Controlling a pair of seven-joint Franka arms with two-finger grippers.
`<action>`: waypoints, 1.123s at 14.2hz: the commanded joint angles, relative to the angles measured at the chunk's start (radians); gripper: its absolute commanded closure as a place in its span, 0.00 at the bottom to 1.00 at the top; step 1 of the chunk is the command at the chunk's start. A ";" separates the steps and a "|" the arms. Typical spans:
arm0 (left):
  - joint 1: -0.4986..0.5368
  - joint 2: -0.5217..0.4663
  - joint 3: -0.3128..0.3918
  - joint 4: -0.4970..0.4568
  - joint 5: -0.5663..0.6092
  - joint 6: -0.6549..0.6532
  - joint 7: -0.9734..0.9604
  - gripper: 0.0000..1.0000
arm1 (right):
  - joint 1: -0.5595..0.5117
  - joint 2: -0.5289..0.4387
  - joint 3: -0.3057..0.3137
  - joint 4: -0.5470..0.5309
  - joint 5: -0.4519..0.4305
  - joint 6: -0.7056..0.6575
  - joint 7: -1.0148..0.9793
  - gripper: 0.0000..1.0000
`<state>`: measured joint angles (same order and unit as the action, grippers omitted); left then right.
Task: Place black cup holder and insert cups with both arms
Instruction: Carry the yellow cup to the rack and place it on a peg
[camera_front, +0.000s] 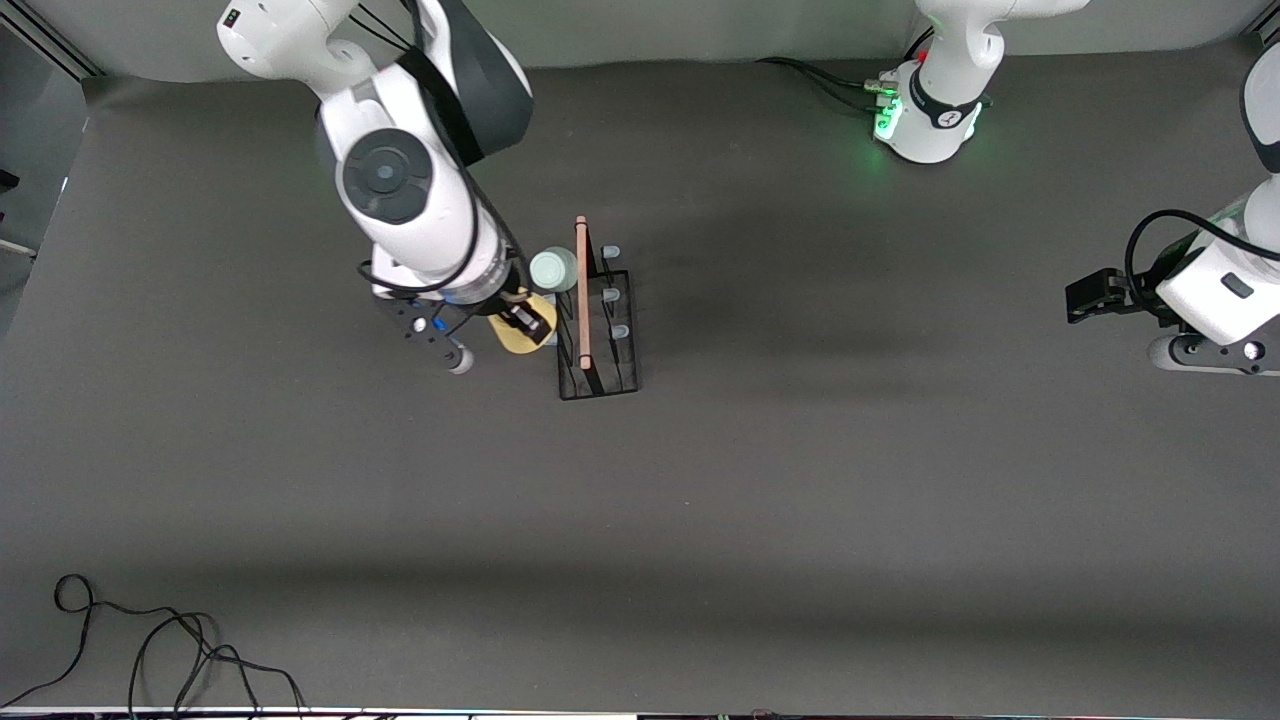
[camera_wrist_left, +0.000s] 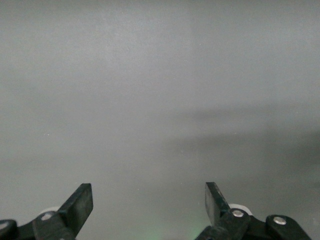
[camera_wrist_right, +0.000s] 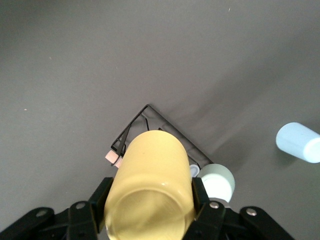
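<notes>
Standing on the grey table (camera_front: 800, 500), toward the edge where the arm bases sit and nearer the right arm's end, the black cup holder (camera_front: 597, 330) is a light wire frame with a wooden rod handle (camera_front: 582, 290) along its top. It looks stiff but easy to tip or slide if a cup pushes sideways on a peg. The rod would be the natural place to lift it.

The right gripper (camera_wrist_right: 150, 200) hovers beside the rack, clenched across the sides of the yellow cup (camera_wrist_right: 150, 190), base toward the wrist camera. The cup reads as thin, smooth plastic: light, a little slippery, likely to flex under a hard squeeze, so a mid-wall hold seems right.

A pale green cup (camera_front: 554, 270) already sits on the rack. A light blue cup (camera_wrist_right: 299, 142) lies on the table near the rack.

The left gripper (camera_wrist_left: 149, 205) waits over the left arm's end of the table, its fingers spread and holding nothing.
</notes>
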<state>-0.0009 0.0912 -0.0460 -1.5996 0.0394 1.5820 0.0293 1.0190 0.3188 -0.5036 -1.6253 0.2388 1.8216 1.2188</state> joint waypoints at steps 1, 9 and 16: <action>-0.002 0.004 0.001 0.015 0.002 -0.008 0.004 0.00 | 0.024 -0.044 -0.009 -0.128 -0.001 0.131 0.025 1.00; -0.002 0.004 0.001 0.015 0.002 -0.010 0.004 0.00 | 0.070 0.028 -0.006 -0.292 0.007 0.390 0.027 1.00; -0.002 0.004 0.000 0.017 0.002 -0.011 0.004 0.00 | 0.075 0.094 -0.003 -0.295 0.039 0.452 0.065 0.00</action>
<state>-0.0009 0.0912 -0.0462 -1.5996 0.0394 1.5821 0.0292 1.0814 0.4112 -0.4971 -1.9246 0.2543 2.2583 1.2584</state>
